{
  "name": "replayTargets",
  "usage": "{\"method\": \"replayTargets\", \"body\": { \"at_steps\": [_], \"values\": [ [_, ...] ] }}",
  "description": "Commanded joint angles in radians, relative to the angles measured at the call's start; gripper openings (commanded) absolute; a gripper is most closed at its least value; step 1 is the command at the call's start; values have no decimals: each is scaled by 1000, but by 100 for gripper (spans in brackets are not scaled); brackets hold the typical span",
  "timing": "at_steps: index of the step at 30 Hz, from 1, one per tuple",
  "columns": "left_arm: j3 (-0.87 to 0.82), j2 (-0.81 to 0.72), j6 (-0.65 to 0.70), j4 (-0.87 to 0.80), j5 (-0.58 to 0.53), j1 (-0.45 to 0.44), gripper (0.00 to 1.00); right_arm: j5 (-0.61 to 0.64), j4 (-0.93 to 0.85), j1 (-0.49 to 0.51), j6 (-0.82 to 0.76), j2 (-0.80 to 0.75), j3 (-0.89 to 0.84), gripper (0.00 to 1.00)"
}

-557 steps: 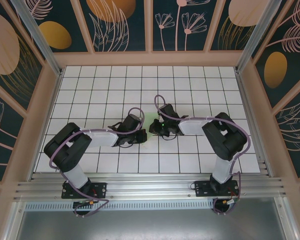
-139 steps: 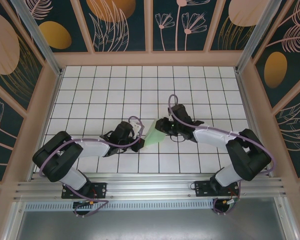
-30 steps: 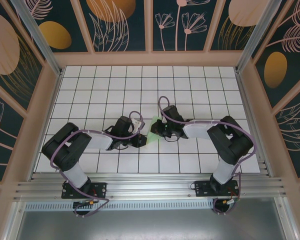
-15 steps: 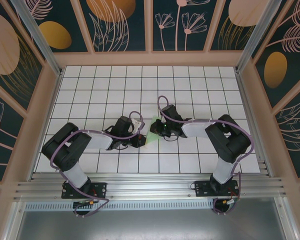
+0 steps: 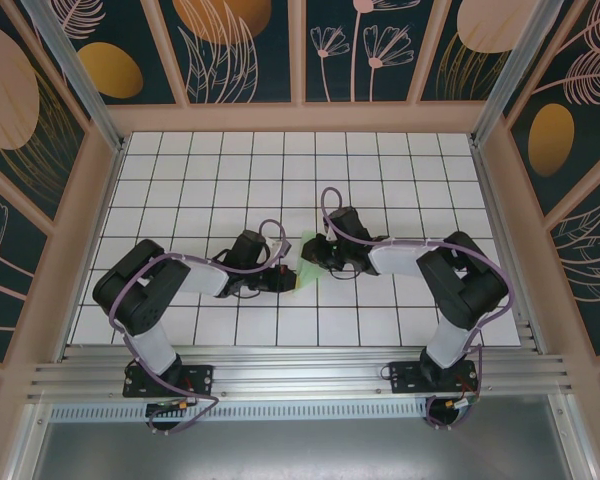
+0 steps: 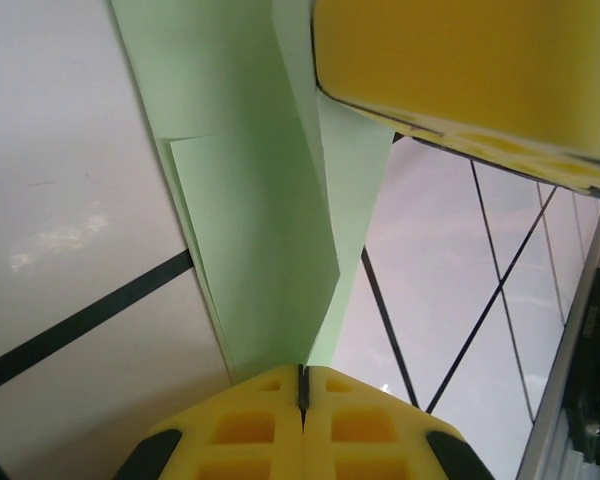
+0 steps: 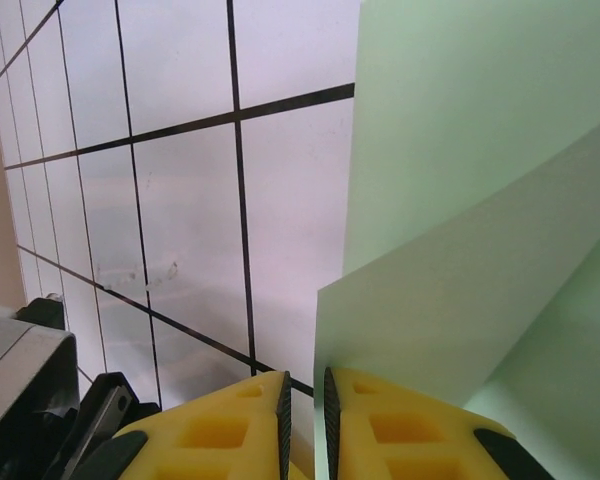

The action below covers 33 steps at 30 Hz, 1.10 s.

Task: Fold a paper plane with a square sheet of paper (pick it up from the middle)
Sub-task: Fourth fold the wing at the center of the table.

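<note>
Left pincer [image 6: 302,374] is clenched on the pale green folded paper sheet [image 6: 270,250], its crease running straight ahead to the right pincer [image 7: 302,388], barely parted, hold unclear.

Standing here, I can't find anything to read: no words, numbers, labels, brand marks or signs on any surface.
</note>
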Motion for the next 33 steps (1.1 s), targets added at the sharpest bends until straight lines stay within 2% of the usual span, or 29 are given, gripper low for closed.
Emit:
{"method": "replayTargets", "body": {
  "at_steps": [1, 21, 24, 33],
  "values": [
    [-13, -4, -49, 29, 2, -4, 0, -34, 41, -8, -5, 25, 13, 21],
    [-116, -70, -188, 130, -129, -2, 0, -72, 3, -10, -61, 85, 86, 23],
    [-139, -53, -212, 180, -104, -2, 0, -89, 4, -13, -65, 106, 99, 23],
    [-62, 4, -157, 94, -68, -2, 0, 1, -57, -14, -59, 100, 93, 22]
  ]
}}
